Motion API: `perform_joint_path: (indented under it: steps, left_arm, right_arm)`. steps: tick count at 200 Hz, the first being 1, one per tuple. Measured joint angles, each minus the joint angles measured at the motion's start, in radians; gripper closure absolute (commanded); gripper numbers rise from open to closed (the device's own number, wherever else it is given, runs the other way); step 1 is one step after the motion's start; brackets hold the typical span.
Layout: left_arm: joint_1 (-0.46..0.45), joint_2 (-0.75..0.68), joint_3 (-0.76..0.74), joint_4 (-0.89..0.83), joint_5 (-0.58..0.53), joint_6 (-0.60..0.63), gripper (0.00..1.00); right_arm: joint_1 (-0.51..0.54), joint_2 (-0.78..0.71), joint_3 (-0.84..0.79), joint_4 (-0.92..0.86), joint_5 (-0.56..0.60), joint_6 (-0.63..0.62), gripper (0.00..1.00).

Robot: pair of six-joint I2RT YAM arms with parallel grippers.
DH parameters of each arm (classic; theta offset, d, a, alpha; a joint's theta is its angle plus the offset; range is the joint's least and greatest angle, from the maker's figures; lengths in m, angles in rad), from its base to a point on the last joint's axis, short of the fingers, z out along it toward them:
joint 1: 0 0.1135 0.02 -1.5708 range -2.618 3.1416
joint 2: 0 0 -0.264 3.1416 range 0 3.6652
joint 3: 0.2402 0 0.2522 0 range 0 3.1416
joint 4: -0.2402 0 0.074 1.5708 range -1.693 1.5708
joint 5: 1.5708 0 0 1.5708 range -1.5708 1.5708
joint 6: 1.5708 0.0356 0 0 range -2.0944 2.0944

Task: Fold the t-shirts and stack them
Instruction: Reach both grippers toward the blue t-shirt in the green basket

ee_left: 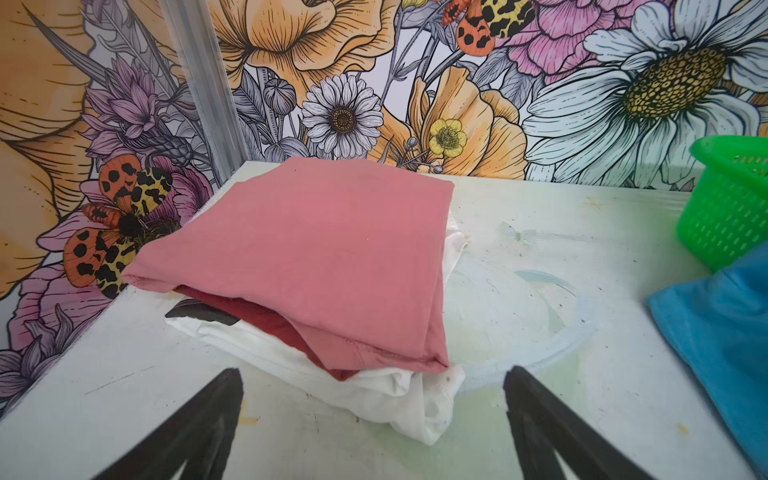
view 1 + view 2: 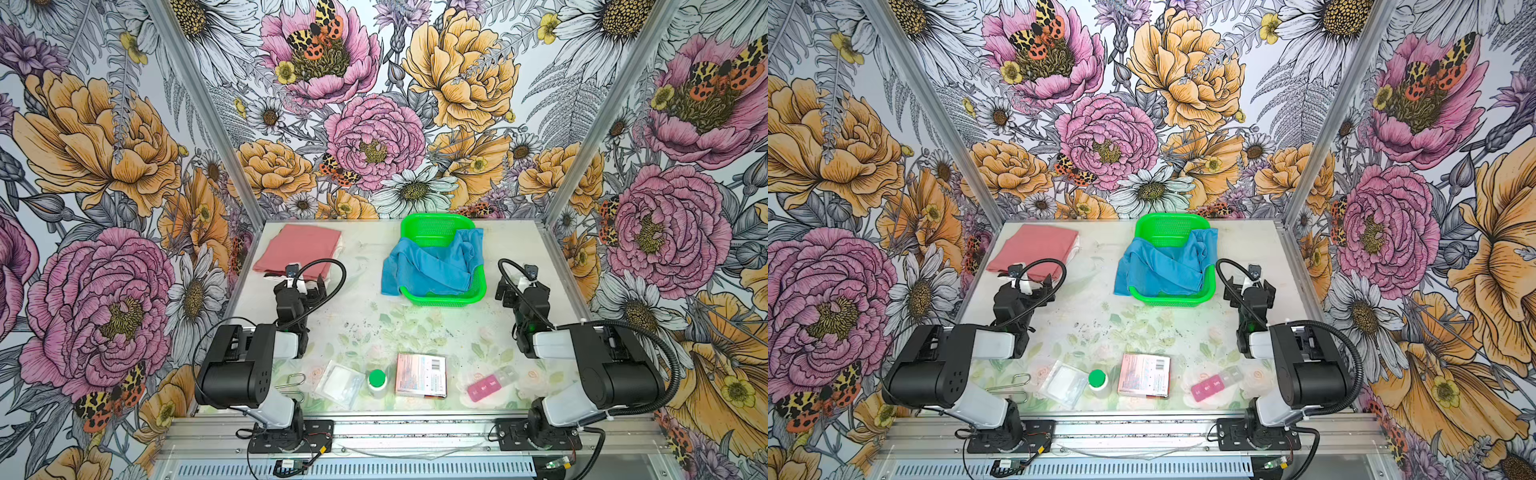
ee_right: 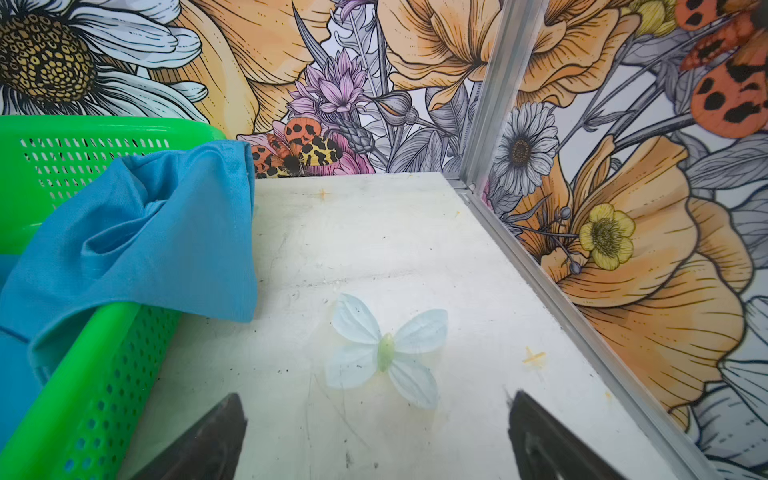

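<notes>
A salmon-pink t-shirt (image 2: 297, 247) (image 2: 1034, 247) (image 1: 316, 249) lies folded at the back left of the table, on top of folded white fabric (image 1: 395, 395). The sky-blue t-shirt (image 2: 432, 266) (image 2: 1163, 266) (image 3: 137, 241) sits crumpled in the green basket (image 2: 436, 218) (image 2: 1169, 218) and hangs over its left and right rims. My left gripper (image 2: 305, 286) (image 2: 1030, 286) (image 1: 374, 374) is open just in front of the stack's near edge, holding nothing. My right gripper (image 2: 521, 286) (image 2: 1250, 286) (image 3: 376, 398) is open over bare table, right of the basket.
Along the table's front edge lie paper clips (image 2: 291, 380), a clear bag (image 2: 340, 382), a green-capped bottle (image 2: 377, 380), a flat printed box (image 2: 420, 375) and a pink pill box (image 2: 484, 388). Flowered walls with aluminium posts close in the left, back and right.
</notes>
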Motion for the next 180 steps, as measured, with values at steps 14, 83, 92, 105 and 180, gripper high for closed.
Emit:
perform_joint_path:
  steps: [14,83,92,105,180]
  left_arm:
    - [0.002,0.000,0.000,0.000,0.000,0.000,0.01]
    - [0.027,0.000,0.000,0.001,0.040,-0.005,0.01]
    - [0.042,0.000,0.000,0.001,0.056,-0.008,0.01]
    - [0.053,0.000,0.000,0.000,0.068,-0.009,0.01]
    - [0.006,-0.002,0.010,-0.024,0.031,-0.001,0.01]
  right_arm:
    - [0.000,0.000,0.000,0.000,0.000,0.000,0.01]
    - [0.000,0.000,0.000,0.000,0.000,0.000,0.00]
    - [0.000,0.000,0.000,0.000,0.000,0.000,0.01]
    - [0.000,0.000,0.000,0.000,0.000,0.000,0.01]
    - [-0.009,0.000,0.001,-0.005,-0.016,0.003,0.00]
